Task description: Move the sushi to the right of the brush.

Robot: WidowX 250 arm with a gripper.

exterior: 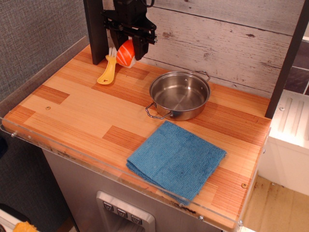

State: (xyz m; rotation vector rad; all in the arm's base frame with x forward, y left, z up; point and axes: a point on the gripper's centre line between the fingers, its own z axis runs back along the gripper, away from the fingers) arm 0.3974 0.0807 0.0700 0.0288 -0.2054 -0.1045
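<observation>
Placement step: the hand (128, 50) grips the salmon nigiri (126, 53) near the table's (72, 111) far-left corner, apparently just right of the yellow brush (108, 70); next, lower and release.

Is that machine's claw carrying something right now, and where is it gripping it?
Yes: the gripper holds the sushi, a toy salmon nigiri, its dark fingers pinching the upper part from both sides, just right of the yellow brush.

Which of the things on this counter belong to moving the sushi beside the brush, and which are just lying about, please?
Belong to the job:
- sushi, held in the gripper
- brush, yellow, at the back left

Just lying about:
- steel pan, empty
- blue cloth, near the front edge
</observation>
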